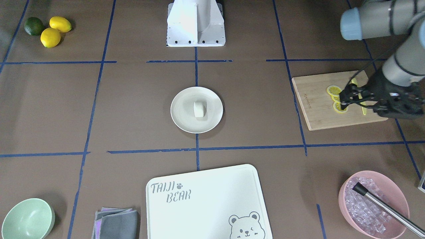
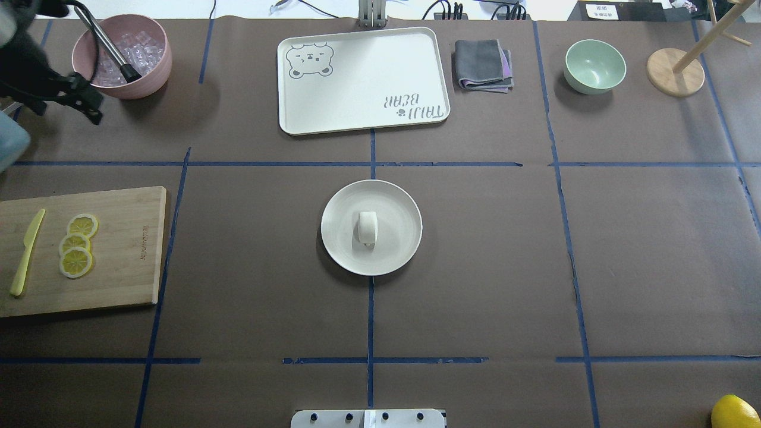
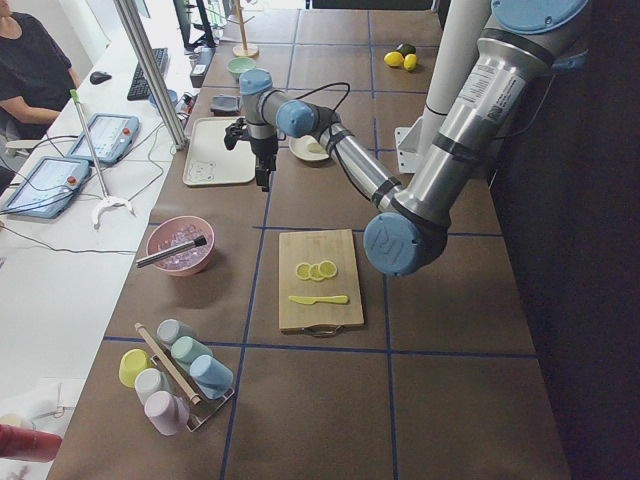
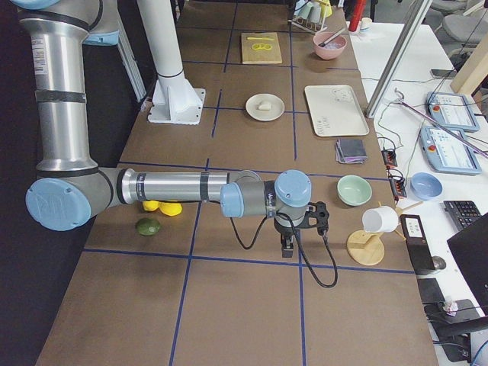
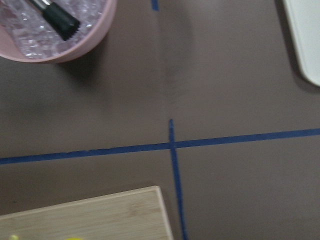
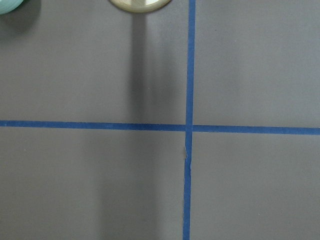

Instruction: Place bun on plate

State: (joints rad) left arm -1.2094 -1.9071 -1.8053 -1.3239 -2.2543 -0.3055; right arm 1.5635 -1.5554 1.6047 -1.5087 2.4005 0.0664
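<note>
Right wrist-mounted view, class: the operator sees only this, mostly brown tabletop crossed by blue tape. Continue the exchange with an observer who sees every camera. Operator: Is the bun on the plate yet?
Observer: Yes, the bun lies near the middle of the plate.
Operator: Is anything holding it?
Observer: No. The left claw hangs above the table, between the pink bowl and the wooden board.
Operator: What's on that board?
Observer: Three lemon slices and a yellow knife.

A wood board [image 2: 119, 261] holds three lemon slices [image 2: 76, 244] and a yellow knife [image 2: 27, 252]. A pink bowl [image 2: 156, 74] is full of ice. Beside the bear board [image 2: 368, 77] lie folded cloths [image 2: 483, 64] and a green bowl [image 2: 594, 65].
</note>
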